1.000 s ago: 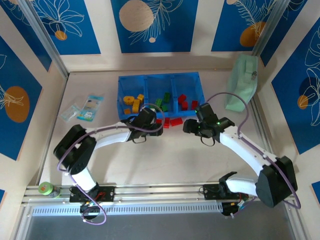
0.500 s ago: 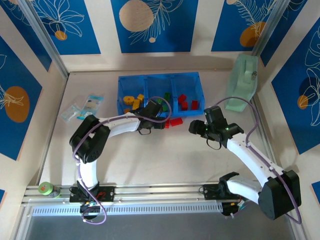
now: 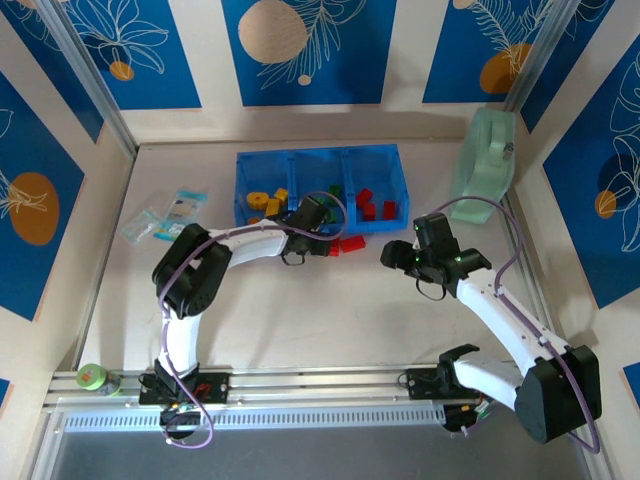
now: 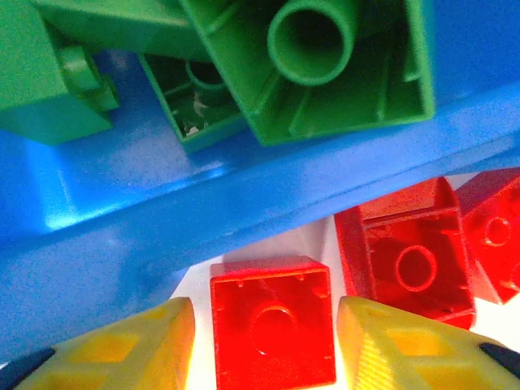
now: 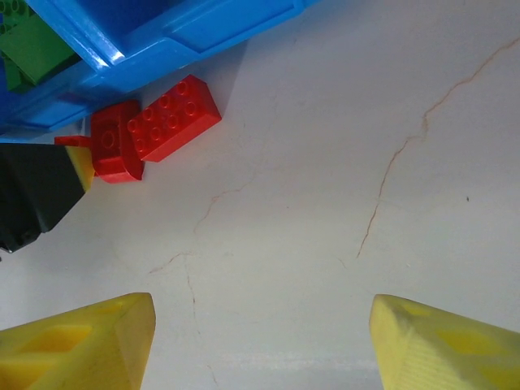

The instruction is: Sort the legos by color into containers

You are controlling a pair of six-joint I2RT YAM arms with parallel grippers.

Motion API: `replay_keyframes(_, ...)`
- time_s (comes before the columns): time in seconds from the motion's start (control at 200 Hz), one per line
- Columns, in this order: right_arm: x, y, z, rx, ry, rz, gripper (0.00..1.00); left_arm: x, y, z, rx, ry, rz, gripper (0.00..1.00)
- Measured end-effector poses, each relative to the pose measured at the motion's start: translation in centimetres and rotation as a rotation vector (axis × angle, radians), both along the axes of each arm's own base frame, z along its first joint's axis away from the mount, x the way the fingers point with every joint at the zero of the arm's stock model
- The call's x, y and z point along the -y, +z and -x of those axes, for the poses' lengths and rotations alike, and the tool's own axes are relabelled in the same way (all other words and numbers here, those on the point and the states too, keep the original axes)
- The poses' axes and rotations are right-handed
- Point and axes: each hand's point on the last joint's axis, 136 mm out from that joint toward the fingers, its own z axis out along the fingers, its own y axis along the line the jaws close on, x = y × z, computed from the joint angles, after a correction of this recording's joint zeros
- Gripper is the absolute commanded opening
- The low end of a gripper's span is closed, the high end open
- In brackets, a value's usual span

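Red brick (image 4: 272, 337) sits right btwn the yellow fingers (image 4: 122, 353) of the left gripper (image 4: 266, 313), going by the left wrist cam. Jaws are partway apart, one each side of it. The finger on the pic's right looks like it's touching the brick, the other has a thin sliver of table showing, so not pinched yet afaict. The brick lies on the table just in front of the blue tray (image 4: 203, 236), basically at its front wall, outside the compartments. More red legos (image 4: 410, 260) lie just beside it to the right, also outside. Over the wall, green legos (image 4: 325, 65) sit in a compartment, a couple w/ hollow undersides toward the cam.

Top cam: tray is toward the back of the table (image 3: 330, 320), w/ yellow/orange legos (image 3: 265, 205) in the left compartment, green in the middle, red ones (image 3: 375, 205) in the right. Left arm reaches to the front edge of the middle compartment.

Right gripper (image 5: 262, 313) hovers over bare table, wide open, nothing btwn its fingers. Its cam sees a red 2x4 (image 5: 171, 118) and a rounded red piece (image 5: 114, 150) touching each other by the tray's edge, w/ the left gripper's finger right next to them. Both sit up and left of the right gripper, well apart from it.
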Motion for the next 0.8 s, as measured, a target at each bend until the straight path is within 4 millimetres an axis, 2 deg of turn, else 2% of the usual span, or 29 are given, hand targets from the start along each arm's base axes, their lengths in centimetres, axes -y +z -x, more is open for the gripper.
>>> replay_keyframes(0.2, -0.1, 0.1, -0.1, 0.005, 0.002, -0.005, 0.70, -0.4, -0.3, 0.0, 0.004, -0.003, -0.028, 0.33)
replay_keyframes(0.305, -0.1, 0.1, -0.1, 0.006, 0.002, -0.006, 0.71, -0.7, -0.3, 0.1, 0.011, 0.003, -0.034, 0.30)
replay_keyframes(0.52, -0.2, 0.1, -0.1, 0.004, 0.006, -0.010, 0.71, -3.0, 0.2, 2.4, 0.006, 0.011, -0.063, 0.29)
replay_keyframes(0.63, -0.3, 0.1, -0.1, 0.006, 0.008, -0.014, 0.71, -4.4, 2.1, 3.7, 0.031, 0.016, -0.051, 0.29)
replay_keyframes(0.8, -0.6, 0.1, -0.1, 0.004, 0.016, -0.026, 0.70, -6.0, 7.0, 4.1, 0.125, 0.038, -0.003, 0.29)
